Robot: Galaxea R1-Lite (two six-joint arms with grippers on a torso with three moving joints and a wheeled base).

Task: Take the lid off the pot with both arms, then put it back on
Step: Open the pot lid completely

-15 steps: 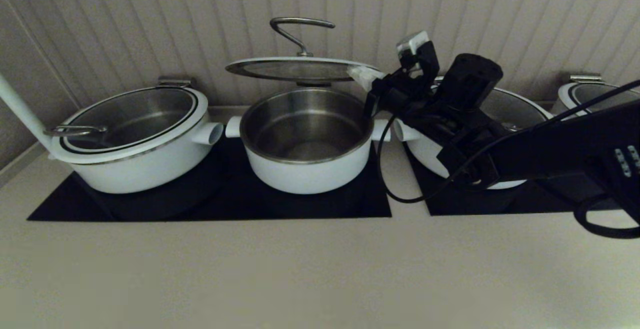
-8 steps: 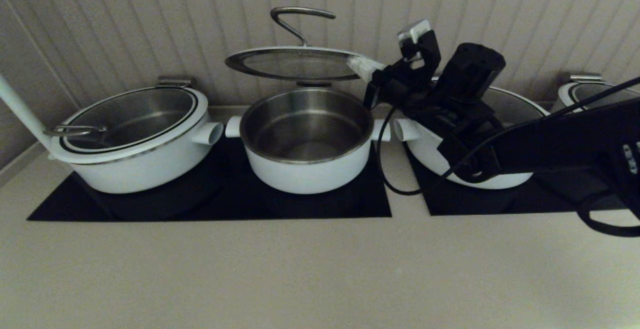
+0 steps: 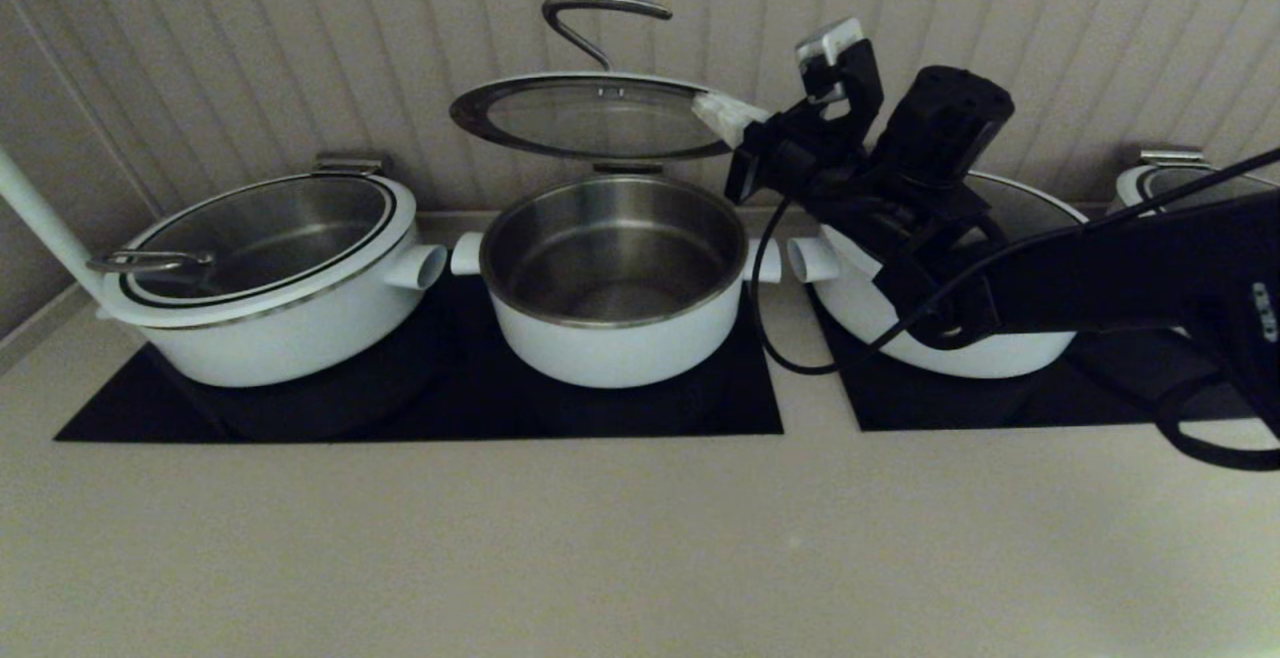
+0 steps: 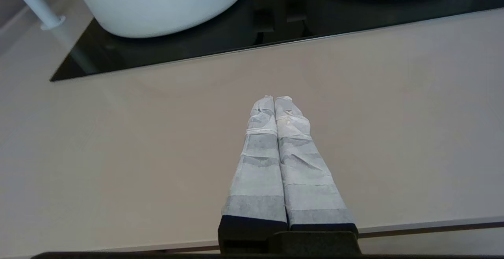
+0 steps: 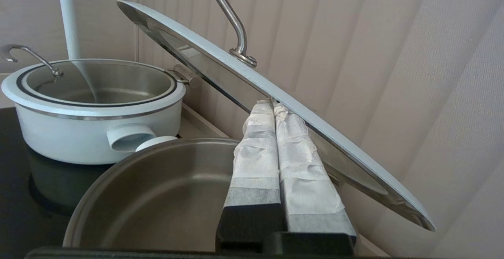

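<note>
The lid [image 3: 590,118], glass with a white rim and a curved steel handle [image 3: 600,13], hangs in the air above the pot [image 3: 612,338], tilted slightly. My right gripper [image 3: 722,116] is shut on the lid's right edge. In the right wrist view its wrapped fingertips [image 5: 273,105] meet at the lid's rim [image 5: 327,131], with the pot's bare steel inside [image 5: 157,196] below. The pot stands uncovered on the black hob, its two stubby handles pointing sideways. My left gripper [image 4: 274,98] is shut on nothing, low over the beige counter in front of the hob, and is out of the head view.
A wider white pot [image 3: 270,278] with its own lid stands left of the pot, and a long white handle [image 3: 40,218] slants up beside it. Another wide pot [image 3: 960,338] sits behind my right arm, a further one [image 3: 1190,188] at far right. The ribbed wall is close behind.
My right gripper has risen with the lid, which now hangs higher above the pot. The pot has not moved.
</note>
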